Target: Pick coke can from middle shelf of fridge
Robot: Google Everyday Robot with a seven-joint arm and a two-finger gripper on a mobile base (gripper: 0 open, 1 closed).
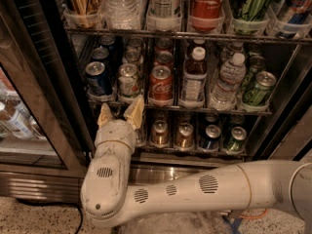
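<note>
Camera view, left to right: fridge frame post; gripper at the front edge of the middle shelf, jaws spread wide and holding nothing, below a blue can and a silver can. Just right of the gripper, the coke can stands upright at its lane's front, white script outward, untouched. Above it, a tall red container reads "Coca-Cola".
</note>
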